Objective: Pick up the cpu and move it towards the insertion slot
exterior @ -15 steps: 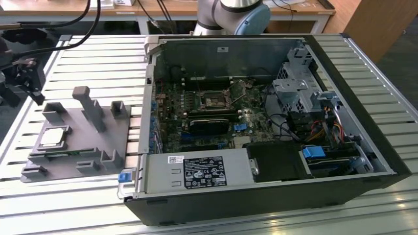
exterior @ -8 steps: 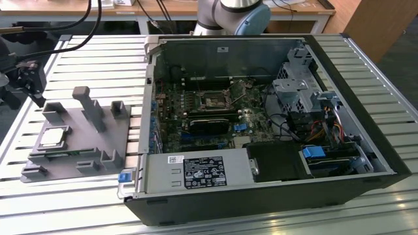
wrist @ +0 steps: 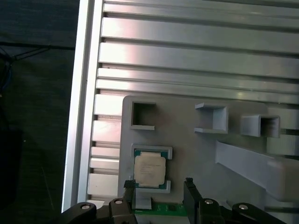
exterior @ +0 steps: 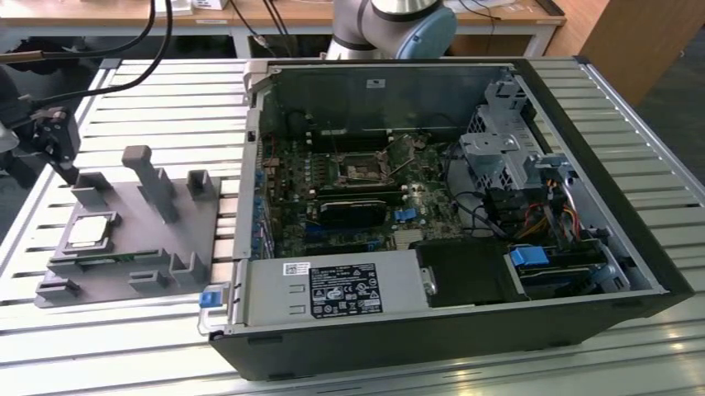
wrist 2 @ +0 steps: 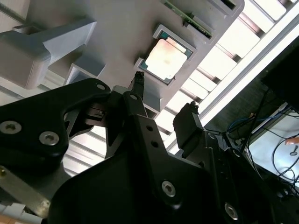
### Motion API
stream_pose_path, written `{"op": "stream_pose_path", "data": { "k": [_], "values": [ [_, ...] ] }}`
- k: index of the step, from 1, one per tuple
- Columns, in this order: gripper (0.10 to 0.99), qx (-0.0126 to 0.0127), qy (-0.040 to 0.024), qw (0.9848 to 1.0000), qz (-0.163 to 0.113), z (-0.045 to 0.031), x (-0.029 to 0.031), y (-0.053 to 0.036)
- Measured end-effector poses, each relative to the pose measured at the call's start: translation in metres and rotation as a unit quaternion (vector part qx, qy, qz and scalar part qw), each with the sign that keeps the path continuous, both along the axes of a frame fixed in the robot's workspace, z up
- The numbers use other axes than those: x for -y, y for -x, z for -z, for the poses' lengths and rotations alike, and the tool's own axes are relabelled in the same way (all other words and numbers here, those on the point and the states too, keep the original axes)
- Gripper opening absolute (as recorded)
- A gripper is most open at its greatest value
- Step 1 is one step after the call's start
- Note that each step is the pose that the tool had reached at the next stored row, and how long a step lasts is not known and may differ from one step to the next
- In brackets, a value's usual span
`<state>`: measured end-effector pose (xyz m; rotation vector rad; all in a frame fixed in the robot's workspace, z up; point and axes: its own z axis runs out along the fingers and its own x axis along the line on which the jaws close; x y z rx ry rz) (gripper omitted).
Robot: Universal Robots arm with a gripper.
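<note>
The cpu (exterior: pixel 91 231) (wrist 2: pixel 166 58) (wrist: pixel 149 169), a flat square chip with a silvery top, lies in a framed pocket of the grey fixture plate (exterior: pixel 165 247) at the exterior view's left. My gripper (exterior: pixel 66 169) (wrist 2: pixel 163 100) (wrist: pixel 159 185) hangs open above the plate's far left corner, a little off the cpu and not touching it. Nothing sits between its fingertips (wrist: pixel 129 185). The insertion slot (exterior: pixel 361 171), a dark square socket with a metal frame, sits on the green board inside the open computer case (exterior: pixel 617 190).
Grey posts (exterior: pixel 149 177) and empty square pockets (wrist: pixel 144 115) rise from the fixture plate around the cpu. A narrow green circuit strip (wrist: pixel 163 208) lies beside it. The slatted metal table (exterior: pixel 165 99) ends close to the plate. Cables, a drive cage (exterior: pixel 496 153) and a power supply (exterior: pixel 342 290) crowd the case.
</note>
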<state>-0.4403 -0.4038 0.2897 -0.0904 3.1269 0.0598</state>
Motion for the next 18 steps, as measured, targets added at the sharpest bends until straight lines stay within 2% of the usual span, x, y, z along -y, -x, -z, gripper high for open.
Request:
{"op": "stream_pose_path", "data": {
  "k": [18],
  "values": [
    [0.529, 0.0000, 0.0000, 1.0000, -0.001, 0.0088, 0.0014, 0.0000]
  ]
}}
